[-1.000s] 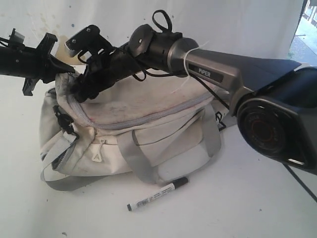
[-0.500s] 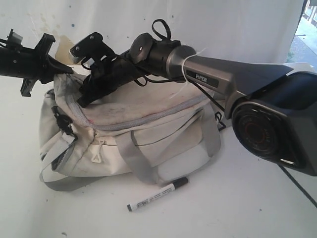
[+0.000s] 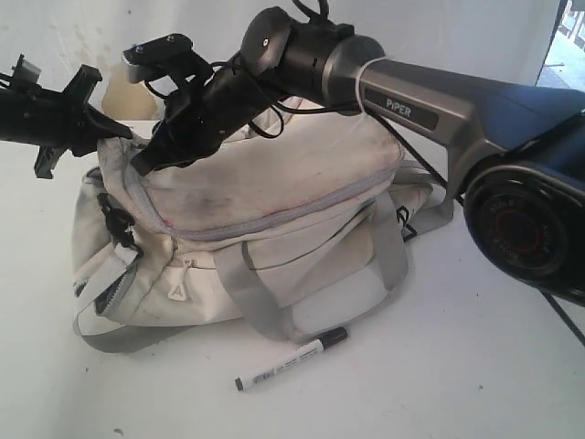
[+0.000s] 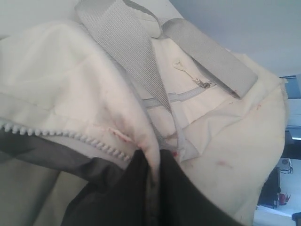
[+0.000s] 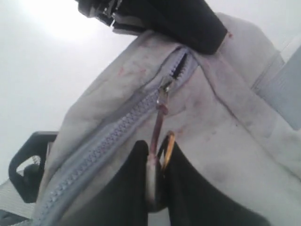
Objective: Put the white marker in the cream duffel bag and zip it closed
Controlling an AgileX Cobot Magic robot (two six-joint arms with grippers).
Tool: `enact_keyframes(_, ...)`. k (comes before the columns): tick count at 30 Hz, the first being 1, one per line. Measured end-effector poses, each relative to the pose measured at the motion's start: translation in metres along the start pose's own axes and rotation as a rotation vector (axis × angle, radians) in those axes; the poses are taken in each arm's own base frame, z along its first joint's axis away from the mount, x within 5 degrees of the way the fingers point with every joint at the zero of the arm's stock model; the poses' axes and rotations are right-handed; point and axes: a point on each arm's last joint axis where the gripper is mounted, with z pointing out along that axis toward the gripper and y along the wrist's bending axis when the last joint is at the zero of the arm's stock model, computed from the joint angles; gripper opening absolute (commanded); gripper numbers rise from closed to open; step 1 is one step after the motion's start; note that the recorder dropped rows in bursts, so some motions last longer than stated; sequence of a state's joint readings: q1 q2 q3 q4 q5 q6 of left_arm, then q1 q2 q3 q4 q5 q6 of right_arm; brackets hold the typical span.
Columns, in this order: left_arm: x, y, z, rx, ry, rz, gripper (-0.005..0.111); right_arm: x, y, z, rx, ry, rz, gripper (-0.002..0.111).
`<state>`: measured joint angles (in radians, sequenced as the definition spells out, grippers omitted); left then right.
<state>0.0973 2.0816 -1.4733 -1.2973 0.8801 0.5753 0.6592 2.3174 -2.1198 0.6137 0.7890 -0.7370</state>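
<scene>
While the white marker lies outside the bag on the white table, it rests flat and slantwise just in front of the cream duffel bag; its black cap points toward the bag's lower front edge and its small dark end points away from it; neither gripper is near it. The bag sits on its base behind the marker, with a grey strap looping down its front and a black buckle at its left end; a grey zipper line runs along its upper edge. At that left end the right gripper, reaching across from the right of the exterior view, has its fingers pinched together on the zipper pull; the pull is drawn taut from the slider; the teeth on one side of the slider are meshed, and a short gap shows beyond it. The left gripper is clamped on a fold of the bag's cream fabric beside the zipper teeth at the same end; dark lining shows below that edge; the two grippers sit near each other over the bag's left end.
</scene>
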Motion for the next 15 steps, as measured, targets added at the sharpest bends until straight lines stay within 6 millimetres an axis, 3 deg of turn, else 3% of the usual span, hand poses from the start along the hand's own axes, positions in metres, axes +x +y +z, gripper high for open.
enact_keyframes(4,-0.001,0.001,-0.001,-0.008,-0.005,0.003,0.0,0.009,0.008,-0.001,-0.079,0.1,0.085,0.0)
enact_keyframes(15,0.0,0.007,-0.002,-0.06,0.006,0.041,0.0,0.007,0.027,-0.037,-0.165,0.292,0.163,0.0)
